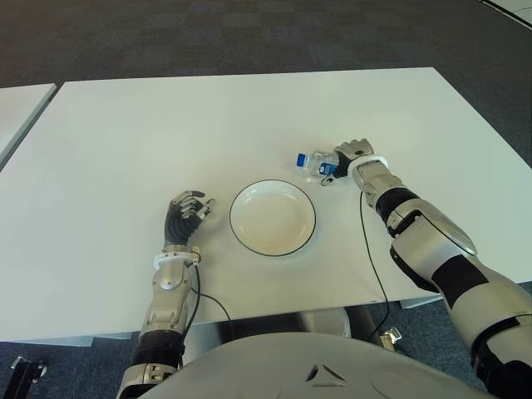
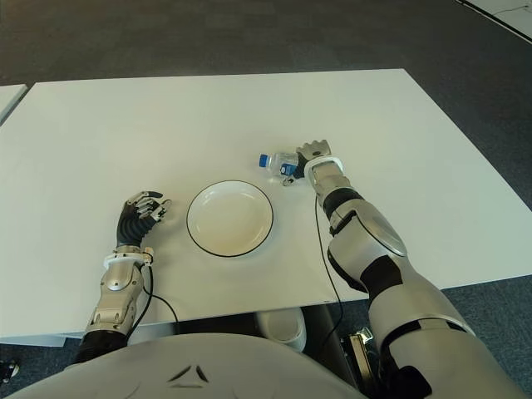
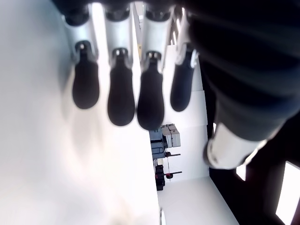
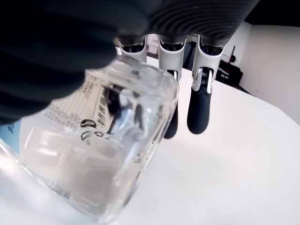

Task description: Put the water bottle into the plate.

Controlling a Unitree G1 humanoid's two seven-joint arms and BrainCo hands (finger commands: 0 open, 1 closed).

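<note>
The lying bottle [image 1: 314, 161], right of centre beyond the plate [image 1: 273, 217], is clasped by the right hand [image 1: 349, 158]; the left hand [image 1: 184, 213], fingers loosely apart, is seen left of the plate on the tabletop [image 1: 166, 133].

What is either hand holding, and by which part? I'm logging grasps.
The right hand is around the water bottle at its base end, cap pointing left; a firm grip cannot be told. The left hand holds nothing.

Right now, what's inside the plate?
Nothing: the plate shows only its bare white inside. The water bottle lies on the table behind it, under the right hand. The left hand is left of the plate.
</note>
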